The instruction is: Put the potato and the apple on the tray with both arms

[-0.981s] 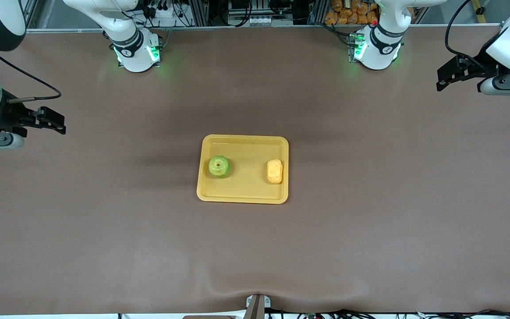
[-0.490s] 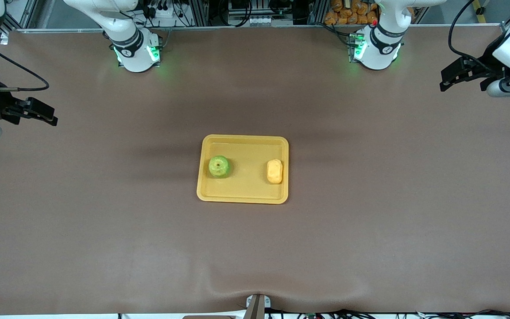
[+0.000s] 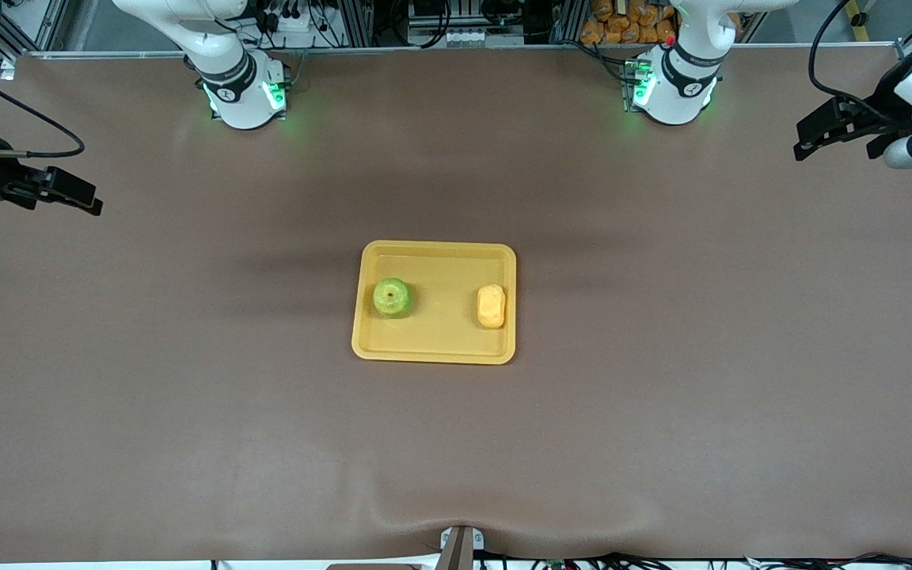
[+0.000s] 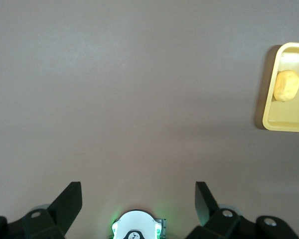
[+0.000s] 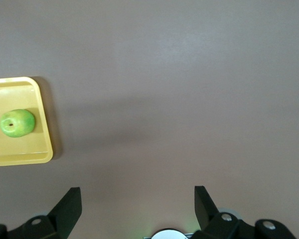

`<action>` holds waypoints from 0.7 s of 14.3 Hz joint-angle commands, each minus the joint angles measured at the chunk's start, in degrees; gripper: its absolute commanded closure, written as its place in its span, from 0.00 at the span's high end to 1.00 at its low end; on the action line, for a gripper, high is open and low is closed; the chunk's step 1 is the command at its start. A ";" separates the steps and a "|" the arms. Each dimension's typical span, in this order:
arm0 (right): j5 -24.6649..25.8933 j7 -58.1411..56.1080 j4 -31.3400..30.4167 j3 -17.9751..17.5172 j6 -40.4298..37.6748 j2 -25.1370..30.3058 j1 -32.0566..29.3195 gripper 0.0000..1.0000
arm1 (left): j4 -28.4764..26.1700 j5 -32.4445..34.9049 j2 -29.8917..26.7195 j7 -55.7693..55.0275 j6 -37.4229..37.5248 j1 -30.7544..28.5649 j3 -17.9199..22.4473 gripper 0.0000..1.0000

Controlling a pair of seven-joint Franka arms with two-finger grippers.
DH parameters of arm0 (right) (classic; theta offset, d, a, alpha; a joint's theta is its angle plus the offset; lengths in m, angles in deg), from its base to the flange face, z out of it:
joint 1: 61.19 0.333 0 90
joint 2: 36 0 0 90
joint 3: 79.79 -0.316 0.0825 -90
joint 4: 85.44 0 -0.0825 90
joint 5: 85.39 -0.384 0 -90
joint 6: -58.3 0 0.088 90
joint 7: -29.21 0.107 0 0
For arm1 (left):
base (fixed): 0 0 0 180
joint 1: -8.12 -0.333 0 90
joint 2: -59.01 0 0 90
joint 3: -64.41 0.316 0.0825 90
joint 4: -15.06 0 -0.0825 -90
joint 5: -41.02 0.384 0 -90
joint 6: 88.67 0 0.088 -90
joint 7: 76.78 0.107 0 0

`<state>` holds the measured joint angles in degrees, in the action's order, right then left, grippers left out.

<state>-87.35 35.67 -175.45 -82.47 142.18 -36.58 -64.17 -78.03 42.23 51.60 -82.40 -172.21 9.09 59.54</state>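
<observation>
The yellow-orange tray (image 3: 434,348) lies at the middle of the table. In it the green apple (image 3: 391,298) rests toward the right arm's end and the oblong potato (image 3: 491,306) toward the left arm's end. The right wrist view shows the apple (image 5: 17,123) in the tray (image 5: 40,158); the left wrist view shows the potato (image 4: 287,85) in the tray (image 4: 289,124). My left gripper (image 3: 812,136) hangs open and empty high over the left arm's end of the table, seen close in its wrist view (image 4: 138,199). My right gripper (image 3: 76,194) hangs open and empty over the right arm's end (image 5: 137,199).
The brown table cover (image 3: 662,396) spreads bare all round the tray. The arm bases (image 3: 242,95) (image 3: 674,87) stand along the edge farthest from the front camera. A small mount (image 3: 460,546) sits at the nearest edge.
Both grippers have drawn back and up, away from the tray toward their own ends of the table. The apple, potato and tray have not moved.
</observation>
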 commanded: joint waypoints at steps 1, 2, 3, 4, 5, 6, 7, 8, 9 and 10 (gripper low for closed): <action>-2.18 1.10 -1.40 1.02 1.88 1.54 0.70 1.00 | 2.21 -0.42 0.99 -0.45 1.35 -0.35 -0.14 1.00; -2.18 1.10 -1.40 1.02 2.50 1.54 0.78 1.00 | 2.30 -0.50 0.99 -0.45 1.35 -0.44 -0.14 1.00; -2.18 1.10 -1.40 0.93 2.68 1.54 0.78 1.00 | 2.39 -0.50 0.99 -0.19 1.35 -0.44 -0.14 1.00; -2.18 1.10 -1.40 0.93 2.95 1.54 0.78 1.00 | 2.39 -0.42 0.99 -0.01 1.35 -0.44 -0.14 1.00; -2.18 1.10 -1.40 0.93 3.03 1.54 0.78 1.00 | 2.30 -0.41 0.99 -0.10 1.35 -0.35 -0.14 1.00; -2.18 1.10 -1.40 0.84 3.04 1.54 0.78 1.00 | 2.30 -0.41 0.99 -0.10 1.35 -0.35 -0.14 1.00; -2.18 1.01 -1.40 0.84 3.04 1.54 0.78 1.00 | 2.30 -0.41 0.99 -0.10 1.35 -0.35 -0.14 1.00; -2.18 1.10 -1.40 0.84 3.04 1.63 0.78 1.00 | 2.30 -0.41 0.99 -0.01 1.35 -0.35 -0.14 1.00; -2.18 1.01 -1.40 0.84 3.12 2.06 0.87 1.00 | 2.30 -0.41 0.99 -0.01 1.35 -0.35 -0.14 1.00; -2.18 1.01 -1.40 0.84 3.12 2.24 0.87 1.00 | 2.39 -0.41 0.99 -0.10 1.35 -0.35 -0.14 1.00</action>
<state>-88.43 35.68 -175.45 -82.29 144.83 -36.44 -64.03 -77.55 42.23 51.78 -82.40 -172.20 9.05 59.54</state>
